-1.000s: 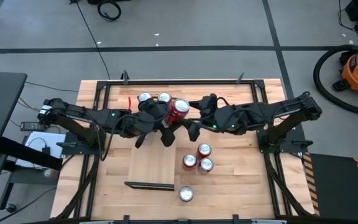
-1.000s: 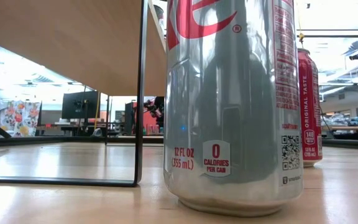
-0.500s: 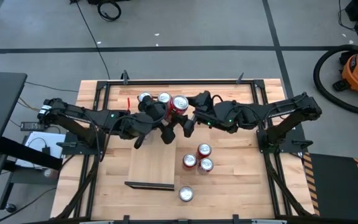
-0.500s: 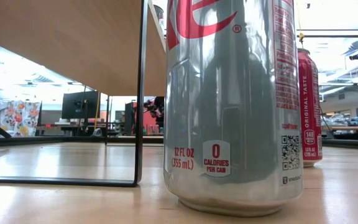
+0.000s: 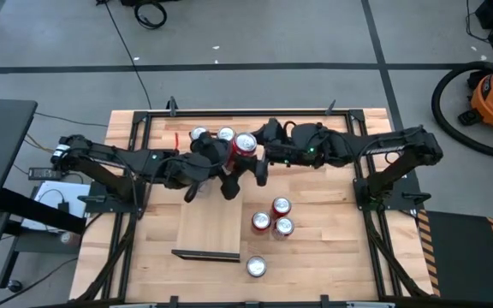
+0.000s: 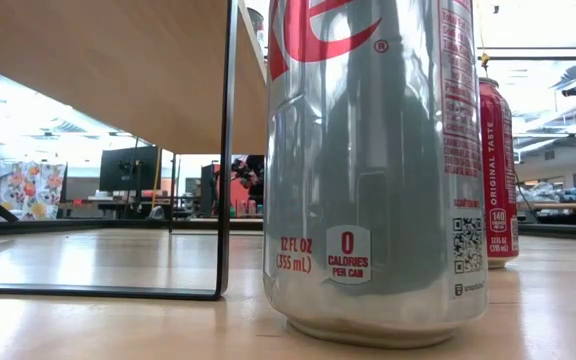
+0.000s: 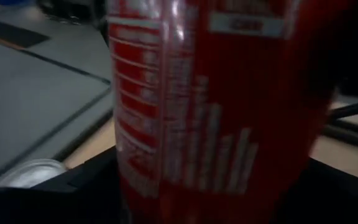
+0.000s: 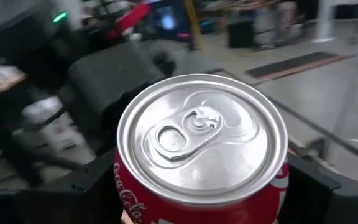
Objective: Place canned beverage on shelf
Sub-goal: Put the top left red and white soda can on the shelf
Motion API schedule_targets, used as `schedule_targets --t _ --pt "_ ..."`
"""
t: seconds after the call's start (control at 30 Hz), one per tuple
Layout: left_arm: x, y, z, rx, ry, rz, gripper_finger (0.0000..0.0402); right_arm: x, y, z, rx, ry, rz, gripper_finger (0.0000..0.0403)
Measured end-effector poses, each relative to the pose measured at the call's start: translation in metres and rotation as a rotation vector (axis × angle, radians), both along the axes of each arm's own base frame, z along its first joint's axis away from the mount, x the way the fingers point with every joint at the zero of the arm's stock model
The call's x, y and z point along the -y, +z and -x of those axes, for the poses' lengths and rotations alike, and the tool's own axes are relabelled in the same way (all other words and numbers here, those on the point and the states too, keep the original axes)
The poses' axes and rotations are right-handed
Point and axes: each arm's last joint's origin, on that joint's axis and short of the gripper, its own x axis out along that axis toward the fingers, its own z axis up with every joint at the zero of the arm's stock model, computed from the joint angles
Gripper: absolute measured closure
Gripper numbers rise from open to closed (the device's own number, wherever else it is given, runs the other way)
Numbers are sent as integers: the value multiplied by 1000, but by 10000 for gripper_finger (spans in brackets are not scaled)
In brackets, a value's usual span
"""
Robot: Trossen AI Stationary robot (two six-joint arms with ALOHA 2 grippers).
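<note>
Gripping the red can (image 5: 245, 144) from both sides, my left gripper (image 5: 236, 171) and right gripper (image 5: 262, 156) hold it above the shelf's (image 5: 210, 228) far end.

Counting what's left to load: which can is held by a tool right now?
The red can at the shelf's far end, clamped between the left tool and the right tool; the other cans stand free.

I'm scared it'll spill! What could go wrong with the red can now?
The right pincer holds the red aluminium drink can right beside a silver-topped can, so it might knock that one over. The left pincer crowds the same red can, so the two pincers could bump and tip it.
</note>
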Motion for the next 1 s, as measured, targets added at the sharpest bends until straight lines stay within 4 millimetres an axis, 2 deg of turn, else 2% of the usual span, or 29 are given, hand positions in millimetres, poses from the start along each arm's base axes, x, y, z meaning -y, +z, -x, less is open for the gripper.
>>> schedule_targets --t 0.2,0.33,0.47,0.57,0.7,0.83,1.0 --pt "-3 8 3 49 -91 78 9 19 11 17 -15 142 9 84" --pt "-1 13 9 63 -165 131 12 23 11 28 -84 237 36 83" --pt "-2 20 23 69 -199 234 13 28 5 36 -189 262 78 82" --pt "-4 24 35 87 -173 337 13 21 2 39 -225 368 76 81" --pt "-4 35 49 150 -169 407 13 2 -9 31 -266 519 65 81" --pt "0 39 56 155 -188 412 13 -19 -27 14 -317 524 124 80" --pt "6 33 61 92 -178 417 13 -39 -53 -16 -334 539 151 80"
